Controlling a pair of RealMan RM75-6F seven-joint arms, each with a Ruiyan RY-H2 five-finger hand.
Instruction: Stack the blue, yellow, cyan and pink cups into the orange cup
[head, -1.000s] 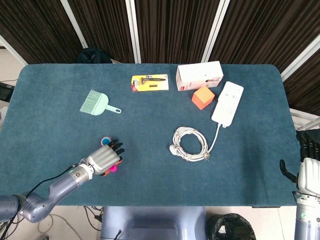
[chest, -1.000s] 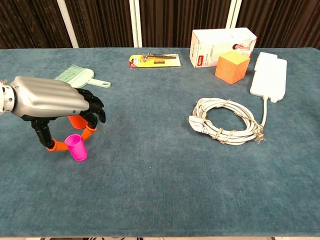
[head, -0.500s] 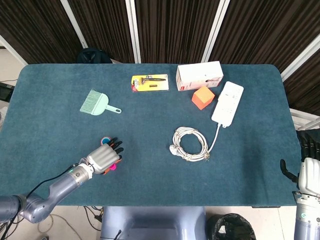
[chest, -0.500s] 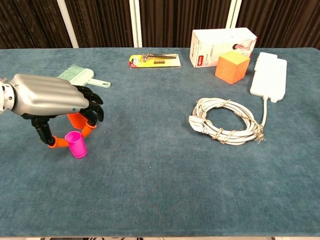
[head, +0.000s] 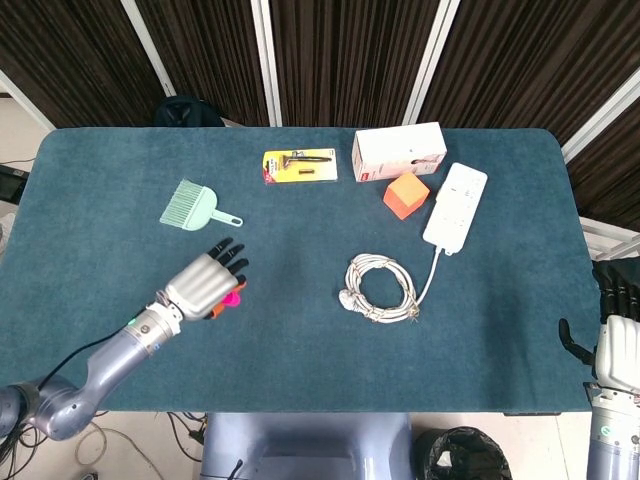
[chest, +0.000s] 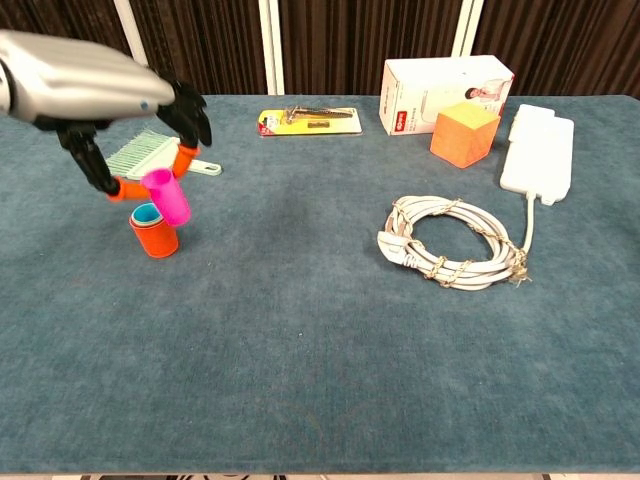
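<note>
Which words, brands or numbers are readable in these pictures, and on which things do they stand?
None reads clearly.
White box: red label with print, too blurred to read.
Yellow blister card: print too small to read.
Power strip: no legible marking.

You have one pink plastic cup, one orange plastic cup, one coiled white cable, one orange cube.
</note>
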